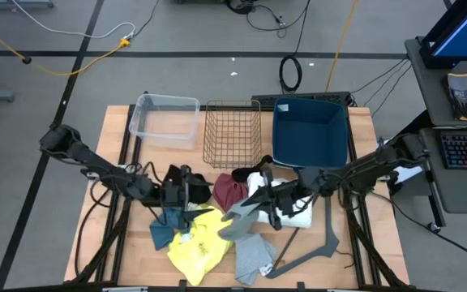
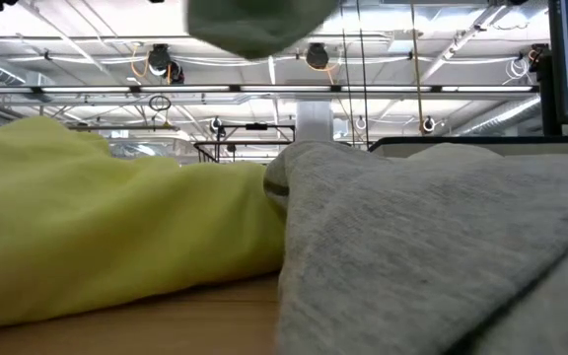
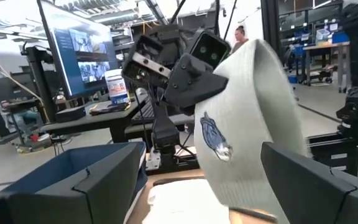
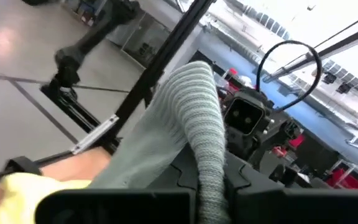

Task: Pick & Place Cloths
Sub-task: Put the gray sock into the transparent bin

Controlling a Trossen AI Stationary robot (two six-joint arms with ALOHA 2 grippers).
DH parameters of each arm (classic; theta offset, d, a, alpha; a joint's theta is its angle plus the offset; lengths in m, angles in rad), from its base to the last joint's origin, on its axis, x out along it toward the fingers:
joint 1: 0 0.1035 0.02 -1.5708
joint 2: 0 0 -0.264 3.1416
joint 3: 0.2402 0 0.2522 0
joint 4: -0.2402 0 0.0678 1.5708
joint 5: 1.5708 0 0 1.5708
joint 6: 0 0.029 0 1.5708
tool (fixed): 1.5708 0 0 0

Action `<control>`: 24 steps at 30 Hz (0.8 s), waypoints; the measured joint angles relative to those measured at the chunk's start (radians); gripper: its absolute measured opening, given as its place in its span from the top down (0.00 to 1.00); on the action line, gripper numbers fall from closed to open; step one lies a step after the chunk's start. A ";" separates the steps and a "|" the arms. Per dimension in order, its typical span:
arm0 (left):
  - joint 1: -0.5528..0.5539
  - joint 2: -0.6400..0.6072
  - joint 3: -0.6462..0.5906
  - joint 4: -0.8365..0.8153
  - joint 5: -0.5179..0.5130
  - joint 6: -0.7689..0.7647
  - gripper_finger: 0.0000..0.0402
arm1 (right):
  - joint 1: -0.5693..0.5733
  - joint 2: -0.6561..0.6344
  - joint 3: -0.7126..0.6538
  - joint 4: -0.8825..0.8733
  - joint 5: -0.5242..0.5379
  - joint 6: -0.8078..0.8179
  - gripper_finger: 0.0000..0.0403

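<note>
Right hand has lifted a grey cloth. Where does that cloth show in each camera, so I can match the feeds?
High view: the held grey cloth hangs mid-table from the shut right hand, above the yellow cloth.
Low view: a blurred grey shape at top centre.
Left wrist view: fills the centre-right, a small emblem on it.
Right wrist view: ribbed, centre.
Shared landmark: the yellow cloth, in three views, absent from the left wrist view.
</note>
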 joint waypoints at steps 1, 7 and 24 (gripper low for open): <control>0.000 0.015 0.010 0.000 0.000 -0.001 0.15 | 0.000 0.012 0.009 -0.004 0.027 -0.011 0.99; 0.000 0.057 0.040 -0.005 0.000 -0.003 0.15 | -0.001 0.061 0.051 -0.041 0.149 -0.049 0.99; 0.006 0.056 0.040 -0.006 0.080 -0.101 0.15 | -0.006 0.087 0.118 -0.051 0.147 -0.054 0.99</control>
